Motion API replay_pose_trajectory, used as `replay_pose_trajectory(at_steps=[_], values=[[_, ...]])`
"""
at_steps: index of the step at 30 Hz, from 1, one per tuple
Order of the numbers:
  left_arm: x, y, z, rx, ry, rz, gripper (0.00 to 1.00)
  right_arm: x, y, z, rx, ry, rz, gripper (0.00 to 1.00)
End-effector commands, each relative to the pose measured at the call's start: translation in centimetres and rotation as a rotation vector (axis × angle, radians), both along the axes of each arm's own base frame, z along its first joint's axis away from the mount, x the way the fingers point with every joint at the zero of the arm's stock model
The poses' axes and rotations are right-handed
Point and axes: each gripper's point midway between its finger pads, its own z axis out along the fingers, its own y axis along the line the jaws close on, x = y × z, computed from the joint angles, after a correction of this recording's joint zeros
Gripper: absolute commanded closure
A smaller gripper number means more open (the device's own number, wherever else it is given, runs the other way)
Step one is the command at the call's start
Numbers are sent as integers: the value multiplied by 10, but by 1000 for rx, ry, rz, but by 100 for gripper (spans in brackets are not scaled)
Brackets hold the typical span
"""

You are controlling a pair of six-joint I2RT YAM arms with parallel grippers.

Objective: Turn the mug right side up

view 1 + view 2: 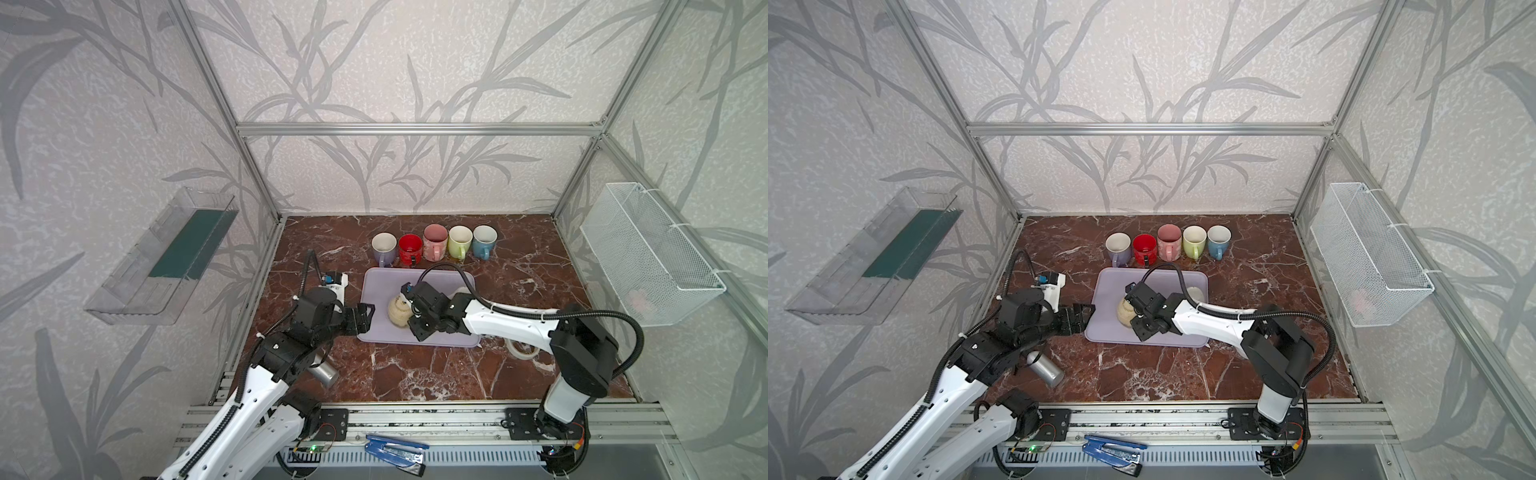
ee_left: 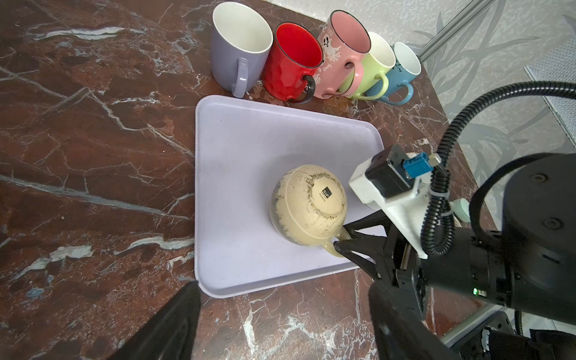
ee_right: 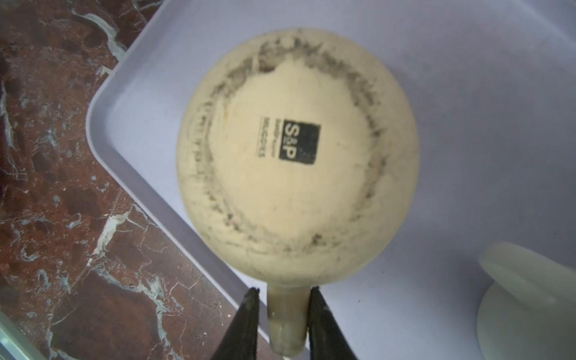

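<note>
On the lilac tray (image 3: 467, 93) the cream mug (image 3: 296, 149) sits base-up, and the right gripper (image 3: 283, 293) straddles its handle (image 3: 286, 318) with jaws narrowly parted — that's the lever for the flip, I'd say — while the left gripper (image 1: 365, 318) hovers spread wide by the tray's edge.

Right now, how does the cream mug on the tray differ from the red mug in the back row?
Pose: cream mug is upside down, base up; red mug stands upright, mouth up. Place: cream mug on the lilac tray; red mug on the marble table. Contact: right gripper straddles the cream mug's handle; no gripper is near the red mug. Both have one handle.
</note>
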Motion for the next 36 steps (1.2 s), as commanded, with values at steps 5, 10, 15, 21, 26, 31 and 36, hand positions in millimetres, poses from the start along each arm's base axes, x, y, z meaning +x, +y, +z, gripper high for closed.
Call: replay_pose_trajectory(at_steps=[5,10,15,21,26,31,36], values=[[-1,1,0,-4,-12,6,17,-7,-13,-6,-114,76,-17,63],[-2,2,0,-5,-13,5,17,-7,-10,-10,-131,97,-17,63],[-1,1,0,-7,-11,4,17,-2,-7,-12,-143,102,-28,64],[-1,1,0,-8,-15,6,17,2,-5,-12,-139,103,-36,69],[0,0,0,-9,-11,1,17,5,-4,-14,-144,108,-37,72],[0,-1,0,-11,-12,0,17,7,-4,-16,-148,114,-41,77],[0,-2,-1,-13,-7,-3,17,9,-4,-17,-145,121,-45,94]])
